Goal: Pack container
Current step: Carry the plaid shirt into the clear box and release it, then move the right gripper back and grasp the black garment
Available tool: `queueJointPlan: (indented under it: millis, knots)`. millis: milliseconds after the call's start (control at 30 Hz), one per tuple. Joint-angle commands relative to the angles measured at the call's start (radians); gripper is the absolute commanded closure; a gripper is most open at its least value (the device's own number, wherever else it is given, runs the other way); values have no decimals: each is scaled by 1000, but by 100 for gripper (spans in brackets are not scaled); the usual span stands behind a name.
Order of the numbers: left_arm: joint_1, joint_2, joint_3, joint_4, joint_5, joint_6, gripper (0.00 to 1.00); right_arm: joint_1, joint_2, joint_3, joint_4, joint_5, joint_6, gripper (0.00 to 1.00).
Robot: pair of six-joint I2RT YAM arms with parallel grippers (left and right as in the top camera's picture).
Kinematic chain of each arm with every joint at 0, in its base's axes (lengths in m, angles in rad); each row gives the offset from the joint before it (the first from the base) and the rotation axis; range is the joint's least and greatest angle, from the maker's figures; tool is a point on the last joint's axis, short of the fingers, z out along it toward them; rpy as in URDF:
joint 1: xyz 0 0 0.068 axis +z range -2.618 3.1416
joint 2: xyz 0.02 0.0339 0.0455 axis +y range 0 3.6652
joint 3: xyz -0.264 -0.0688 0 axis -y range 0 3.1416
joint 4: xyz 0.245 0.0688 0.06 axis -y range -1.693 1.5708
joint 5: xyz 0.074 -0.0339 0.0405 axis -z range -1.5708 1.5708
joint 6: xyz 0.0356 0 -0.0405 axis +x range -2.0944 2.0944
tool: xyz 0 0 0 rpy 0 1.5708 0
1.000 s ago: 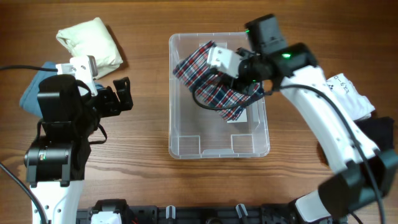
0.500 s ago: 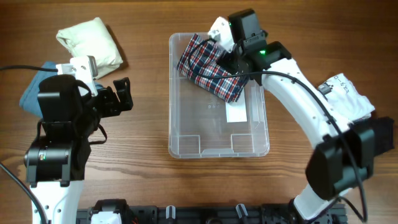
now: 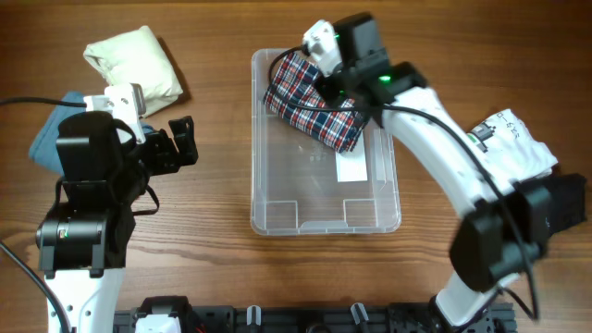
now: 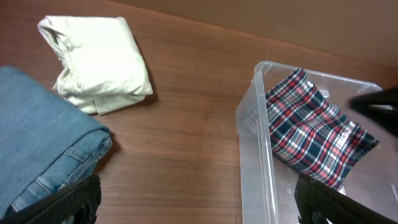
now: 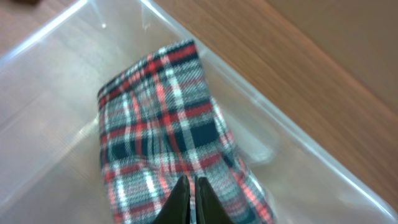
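The clear plastic container (image 3: pixel 324 225) stands mid-table with a white label (image 3: pixel 351 167) on its floor. A folded red, white and navy plaid garment (image 3: pixel 310 113) lies in its far end. My right gripper (image 3: pixel 335 85) is over the bin's far edge, shut and empty above the plaid garment (image 5: pixel 161 124), with the container wall (image 5: pixel 298 146) around it. My left gripper (image 3: pixel 183 141) is open and empty, left of the bin. The left wrist view shows its fingers (image 4: pixel 199 205) wide apart over bare wood, the container (image 4: pixel 250 124) and the plaid garment (image 4: pixel 311 130).
A folded cream garment (image 3: pixel 139 63) lies far left, also in the left wrist view (image 4: pixel 99 62). Folded blue jeans (image 3: pixel 44 139) lie beside it (image 4: pixel 37 137). A white printed garment (image 3: pixel 513 143) and a black one (image 3: pixel 564 199) lie right of the bin.
My right gripper has carried the plaid garment from the bin's middle to its far left end. The left arm has not moved.
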Motion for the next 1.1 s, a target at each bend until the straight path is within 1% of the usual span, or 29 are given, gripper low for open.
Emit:
queueJointPlan:
  millis: [0, 167, 233, 333, 433, 467, 500, 533, 567, 600, 667, 700, 733, 767, 833, 867, 900, 933, 967, 1000, 1067]
  knots:
    - [-5, -2, 24, 0, -3, -3, 0, 9, 84, -3, 90, -13, 65, 96]
    - [-5, -2, 24, 0, -3, -2, 0, 9, 151, -3, 183, -12, 66, 96]
    - [-5, -2, 24, 0, -3, -3, 0, 9, 183, -3, 188, -13, 66, 96]
    - [-5, -2, 24, 0, -3, -2, 0, 11, 253, -3, 137, -117, 29, 96]
    - [-5, -2, 24, 0, -3, -2, 0, 18, 293, -3, 52, -126, 32, 96]
    - [-5, -2, 24, 0, -3, -2, 0, 25, 289, -3, 32, -134, 16, 96]
    - [-5, -2, 24, 0, -3, -2, 0, 32, 282, -3, 13, -161, -37, 96]
    - [-5, -2, 24, 0, -3, -3, 0, 49, 267, -3, -23, -201, -135, 96]
    - [-5, -2, 24, 0, -3, -2, 0, 68, 249, -3, -49, -188, -200, 96]
    - [-5, -2, 24, 0, -3, -2, 0, 82, 229, -3, -50, -115, -195, 96]
    - [-5, -2, 24, 1, -3, -3, 0, 87, 192, -3, -27, -5, -138, 95]
    - [-5, -2, 24, 0, -3, -2, 0, 84, 164, -3, -12, 47, -105, 83]
    - [-5, -2, 24, 1, -3, -2, 0, 79, 138, -3, 2, 96, -50, 78]
    - [-5, -2, 24, 1, -3, -2, 0, 72, 98, -3, 11, 142, 5, 67]
    - [-5, -2, 24, 1, -3, -2, 0, 53, -2, -2, 21, 216, 118, 48]
    - [-5, -2, 24, 1, -3, -2, 0, 40, -45, -3, 17, 238, 171, 37]
    - [-5, -2, 24, 1, -3, -2, 0, 3, -126, -2, -6, 247, 262, 21]
    - [-5, -2, 24, 1, -3, -2, 0, -34, -184, -3, -38, 247, 338, 17]
    - [-5, -2, 24, 1, -3, -2, 0, -94, -253, -3, -98, 243, 451, 12]
    - [-5, -2, 24, 1, -3, -3, 0, -153, -299, -3, -156, 237, 537, 10]
    - [-5, -2, 24, 1, -3, -2, 0, -312, -372, -3, -339, 189, 733, 7]
